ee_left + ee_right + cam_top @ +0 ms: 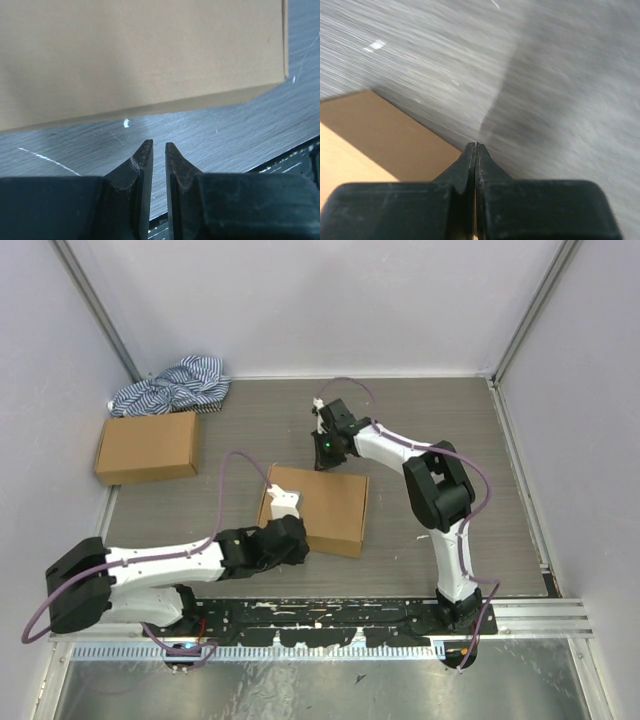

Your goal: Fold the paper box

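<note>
The paper box (pixel 325 508) lies flat, plain brown, rectangular, seemingly folded shut.

Closed in by pale walls (pixel 330 300) at top, left and right, floored with grey wood-grain tabletop (pixel 250 410), edged along the bottom by metal rail (pixel 545 612).

"How is the paper box (pixel 330 508) looking?"

"It is showing as a plain brown cardboard box, shallow and rectangular, with its lid lying shut and flat."

"And where is it sitting?"

"It is resting flat near the middle of the grey table (pixel 450 430), turned slightly askew to the table's edges."

"What are its sides showing?"

"In the left wrist view, a low wall is appearing darker under the smooth top face, and one corner is looking crisp."
</note>
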Tool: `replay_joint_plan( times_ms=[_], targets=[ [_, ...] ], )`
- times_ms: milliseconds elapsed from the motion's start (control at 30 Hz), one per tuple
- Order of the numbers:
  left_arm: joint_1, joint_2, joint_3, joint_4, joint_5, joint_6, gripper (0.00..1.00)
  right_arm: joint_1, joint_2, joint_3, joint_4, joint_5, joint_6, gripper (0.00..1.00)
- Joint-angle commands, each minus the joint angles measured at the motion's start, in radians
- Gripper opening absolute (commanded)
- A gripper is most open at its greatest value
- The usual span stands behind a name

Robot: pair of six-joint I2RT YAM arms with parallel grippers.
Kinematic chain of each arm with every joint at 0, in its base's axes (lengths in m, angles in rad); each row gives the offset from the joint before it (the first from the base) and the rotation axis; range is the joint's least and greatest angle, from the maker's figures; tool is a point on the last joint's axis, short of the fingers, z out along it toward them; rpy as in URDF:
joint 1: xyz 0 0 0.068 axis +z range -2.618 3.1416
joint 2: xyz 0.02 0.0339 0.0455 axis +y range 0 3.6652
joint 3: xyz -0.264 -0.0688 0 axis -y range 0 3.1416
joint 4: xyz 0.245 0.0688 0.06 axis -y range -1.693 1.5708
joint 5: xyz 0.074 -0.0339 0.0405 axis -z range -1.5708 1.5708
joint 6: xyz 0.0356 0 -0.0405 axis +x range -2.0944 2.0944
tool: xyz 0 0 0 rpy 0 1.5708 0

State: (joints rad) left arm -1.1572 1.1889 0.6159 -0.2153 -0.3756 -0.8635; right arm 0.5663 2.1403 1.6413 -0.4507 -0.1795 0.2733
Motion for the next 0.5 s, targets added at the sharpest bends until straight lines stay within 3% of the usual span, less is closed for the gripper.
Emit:
replay_joint_plan(
  times_ms=[0,167,467],
  targets=[
    [-0.072,0.132,0.088,0.052,0.047,0.038,0.22,-0.111,-0.169,-0.188,0.084,0.039,0.131,0.01],
    [-0.155,0.322,0.189,0.095,0.033,0.047,0.21,-0.191,-0.245,-0.343,0.105,0.031,0.144,0.01],
    [-0.168,0.512,0.291,0.194,0.02,0.05,0.19,-0.192,-0.272,-0.423,0.095,0.022,0.137,0.01]
  ],
)
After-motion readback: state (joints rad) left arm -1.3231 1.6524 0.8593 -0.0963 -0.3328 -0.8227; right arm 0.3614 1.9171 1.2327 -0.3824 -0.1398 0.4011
